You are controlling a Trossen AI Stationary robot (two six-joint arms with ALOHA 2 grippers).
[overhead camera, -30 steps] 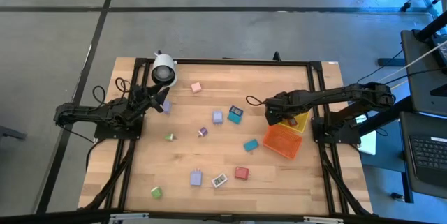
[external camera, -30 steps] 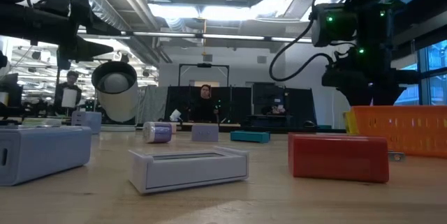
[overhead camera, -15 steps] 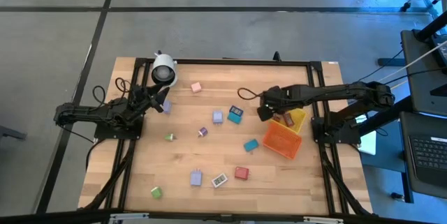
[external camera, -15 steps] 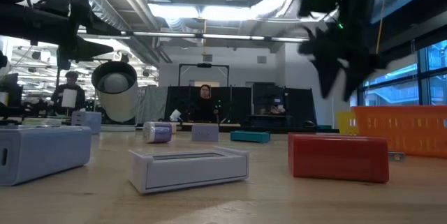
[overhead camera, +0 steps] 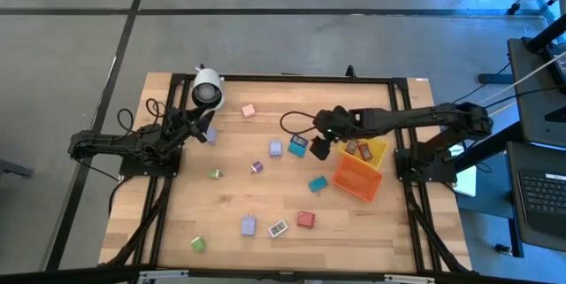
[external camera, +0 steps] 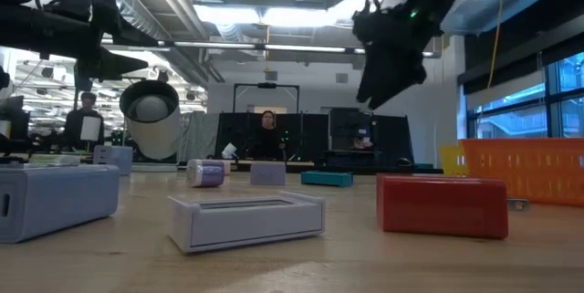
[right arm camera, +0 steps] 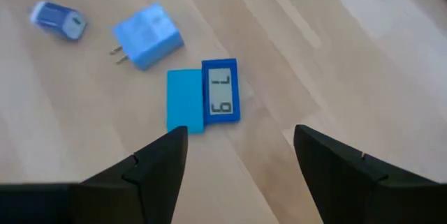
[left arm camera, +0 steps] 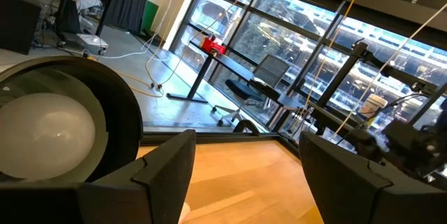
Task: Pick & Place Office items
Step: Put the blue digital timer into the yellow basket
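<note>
The office items lie scattered flat on the wooden table (overhead camera: 265, 195). They include a pink block (overhead camera: 248, 110), a blue plug adapter (overhead camera: 276, 149), a blue display piece (overhead camera: 298, 145), a teal block (overhead camera: 317, 183), a red block (overhead camera: 306, 219) and a green block (overhead camera: 197, 243). My right gripper (overhead camera: 318, 148) hovers open just right of the blue display piece (right arm camera: 209, 98), which shows ahead of its fingers beside the plug adapter (right arm camera: 148, 37). It holds nothing. My left gripper (overhead camera: 200, 128) waits open by the white cylinder (overhead camera: 208, 89), with a lavender block (overhead camera: 210, 135) on the table well below it.
An orange bin (overhead camera: 358, 178) and a yellow bin (overhead camera: 375, 151) sit at the table's right, under the right arm. In the low view the red block (external camera: 441, 204), a white piece (external camera: 246, 215) and a lavender block (external camera: 55, 197) lie near the near edge. People stand in the room beyond.
My right gripper has swung from above the bins toward the table's left, ending beside the blue display piece. The left arm and all items have stayed put.
</note>
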